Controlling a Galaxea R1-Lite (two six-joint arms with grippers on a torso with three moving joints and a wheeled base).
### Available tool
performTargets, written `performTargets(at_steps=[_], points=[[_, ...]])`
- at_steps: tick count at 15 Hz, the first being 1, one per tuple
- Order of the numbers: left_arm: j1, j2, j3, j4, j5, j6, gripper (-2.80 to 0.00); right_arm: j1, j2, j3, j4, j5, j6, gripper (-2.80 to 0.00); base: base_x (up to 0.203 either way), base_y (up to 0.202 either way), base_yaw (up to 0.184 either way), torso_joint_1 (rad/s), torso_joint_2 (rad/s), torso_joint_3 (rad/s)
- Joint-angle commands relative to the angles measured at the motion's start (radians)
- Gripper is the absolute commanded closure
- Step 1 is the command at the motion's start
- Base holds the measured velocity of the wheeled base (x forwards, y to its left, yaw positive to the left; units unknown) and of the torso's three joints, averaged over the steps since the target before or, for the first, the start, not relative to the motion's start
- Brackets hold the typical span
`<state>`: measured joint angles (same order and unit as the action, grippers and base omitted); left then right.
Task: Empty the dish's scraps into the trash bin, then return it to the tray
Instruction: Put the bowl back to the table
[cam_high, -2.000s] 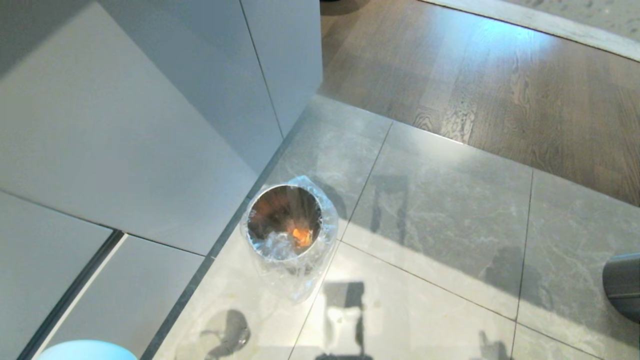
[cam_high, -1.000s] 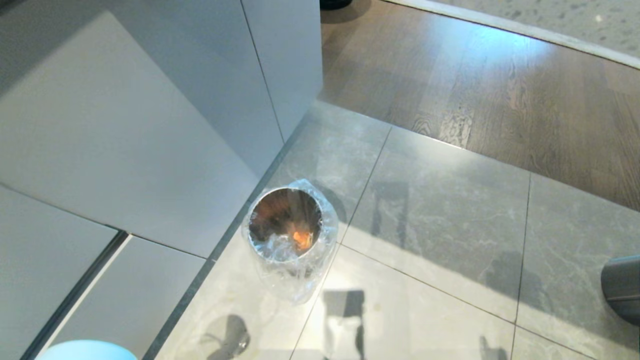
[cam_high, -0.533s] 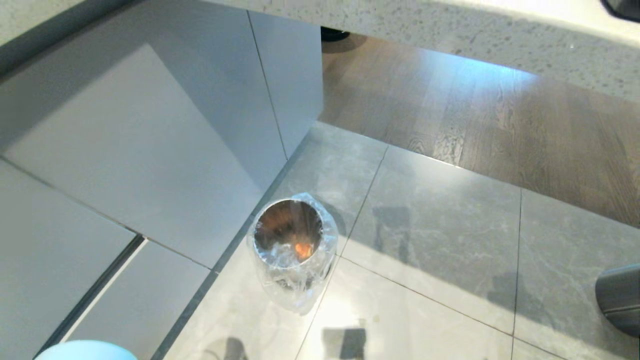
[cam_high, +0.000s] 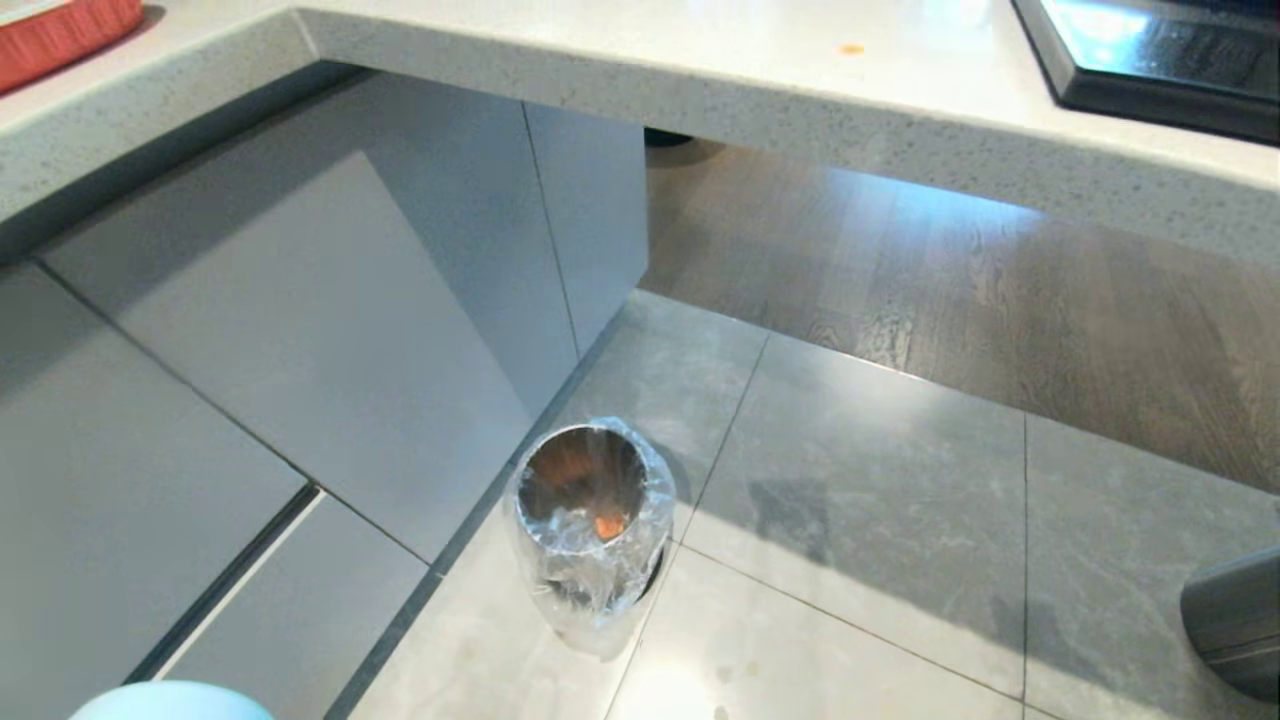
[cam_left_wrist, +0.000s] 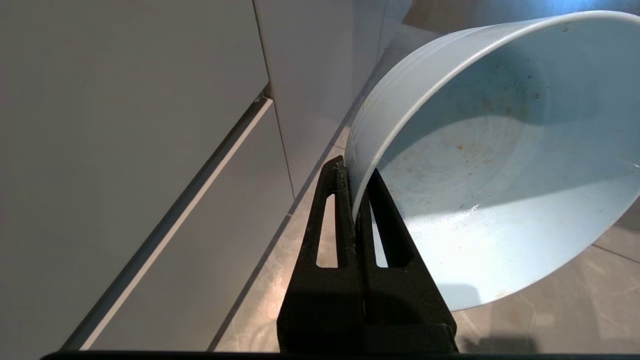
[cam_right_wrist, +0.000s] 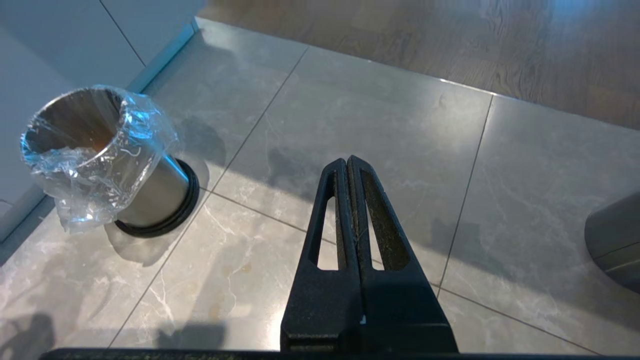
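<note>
- The left gripper (cam_left_wrist: 356, 172) is clamped on the rim of the pale blue dish (cam_left_wrist: 495, 165), which tilts, smeared but free of food
- The trash bin (cam_high: 590, 520) stands on the grey floor tiles at six o'clock from the counter (cam_high: 700, 60), one orange scrap (cam_high: 608, 526) inside
- The right gripper (cam_right_wrist: 348, 165) hangs with its fingers pressed together, the bin at its ten o'clock

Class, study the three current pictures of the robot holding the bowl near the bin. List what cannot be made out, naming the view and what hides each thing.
- The tray: head view, cut off by the top right corner; its contents are unseen.
- The dish: head view, only a sliver above the bottom edge.
- The trash bin: its depth beneath the scraps is lost in glare and liner.
- The red container: head view, cut off at the top left.
</note>
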<state>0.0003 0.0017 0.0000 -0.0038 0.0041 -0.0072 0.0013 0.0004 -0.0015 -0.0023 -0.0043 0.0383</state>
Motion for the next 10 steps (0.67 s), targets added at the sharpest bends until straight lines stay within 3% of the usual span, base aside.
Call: performTargets(at_steps=[1, 10], points=[[0.0, 0.0, 0.0, -0.001, 0.0, 0.0, 0.0, 0.0, 0.0, 0.0, -0.001, 0.0, 0.0, 0.0, 0.0, 0.0, 0.0, -0.001, 0.01, 0.203], [0.0, 0.0, 0.0, -0.001, 0.0, -0.004, 0.0, 0.0, 0.0, 0.0, -0.001, 0.0, 0.0, 0.0, 0.0, 0.0, 0.0, 0.004, 0.0, 0.203]])
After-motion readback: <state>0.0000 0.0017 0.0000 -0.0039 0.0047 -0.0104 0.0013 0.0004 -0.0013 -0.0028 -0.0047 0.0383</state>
